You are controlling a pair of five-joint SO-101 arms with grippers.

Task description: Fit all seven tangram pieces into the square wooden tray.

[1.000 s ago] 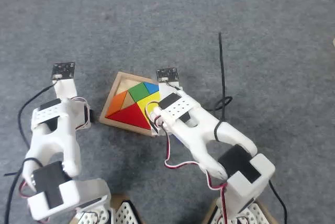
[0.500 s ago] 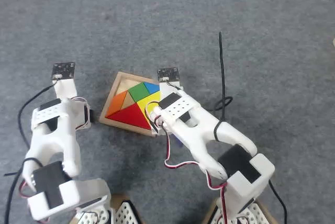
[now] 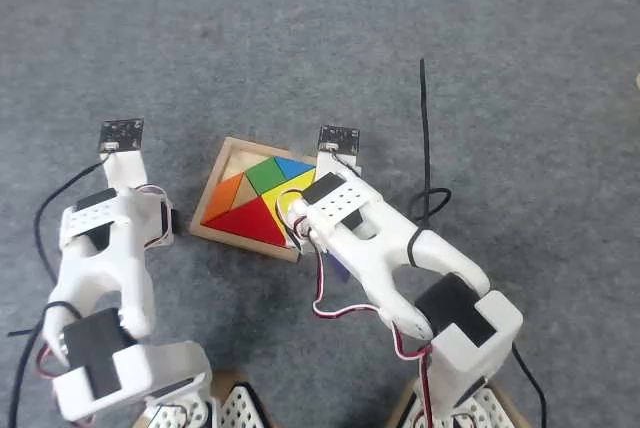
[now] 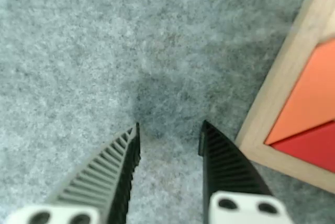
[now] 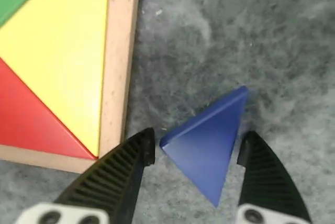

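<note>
The square wooden tray (image 3: 228, 146) lies between the arms and holds red (image 3: 245, 220), orange (image 3: 220, 198), green (image 3: 265, 176), light blue (image 3: 292, 165) and yellow (image 3: 292, 194) pieces. In the right wrist view a dark blue triangle (image 5: 209, 145) lies on the carpet just outside the tray rim (image 5: 119, 62). My right gripper (image 5: 198, 137) is open, one finger on each side of the triangle. My left gripper (image 4: 170, 130) is open over bare carpet beside the tray's corner (image 4: 282, 77), with nothing in it.
Grey carpet covers the table. A black cable (image 3: 424, 138) runs along the carpet to the right of the right arm (image 3: 380, 248). The left arm (image 3: 105, 238) stands to the left of the tray. The tray's far corner (image 3: 237, 161) shows bare wood.
The right arm's wrist has swung slightly to the right, away from the tray. The left arm has kept still.
</note>
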